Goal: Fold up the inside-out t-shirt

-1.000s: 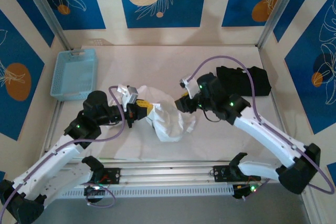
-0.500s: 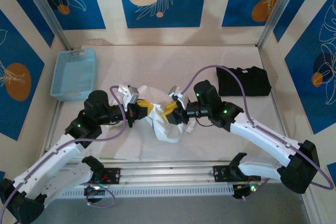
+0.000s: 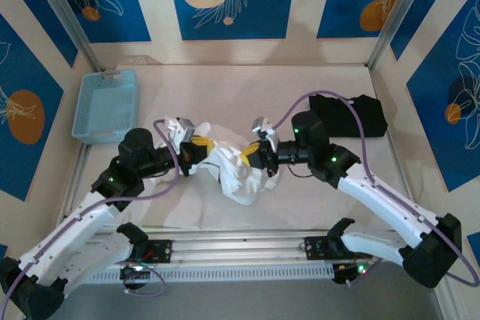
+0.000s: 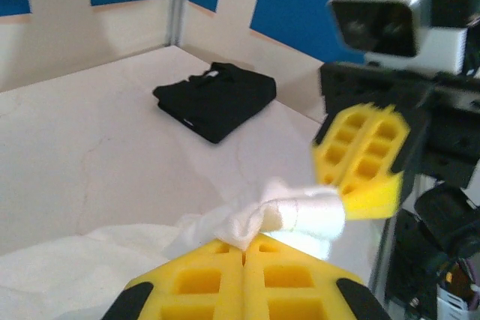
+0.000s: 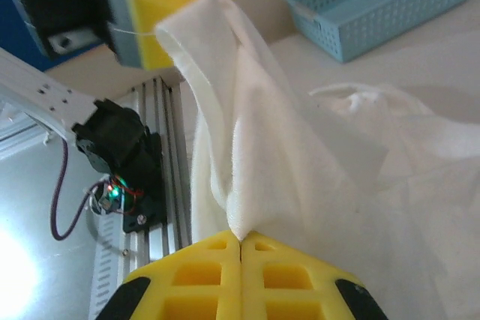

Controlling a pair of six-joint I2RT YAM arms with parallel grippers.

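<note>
Centrally, the white t-shirt (image 3: 238, 176) lies bunched on the table (image 3: 225, 95), partly raised between the left gripper (image 3: 197, 148) and right gripper (image 3: 252, 157); each has its fingers clenched on a fold of cloth.

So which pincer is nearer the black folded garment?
Right. The right pincer clamps the white cotton t-shirt, left of the black folded garment; the left pincer clamps the shirt's other side, farther left.
</note>
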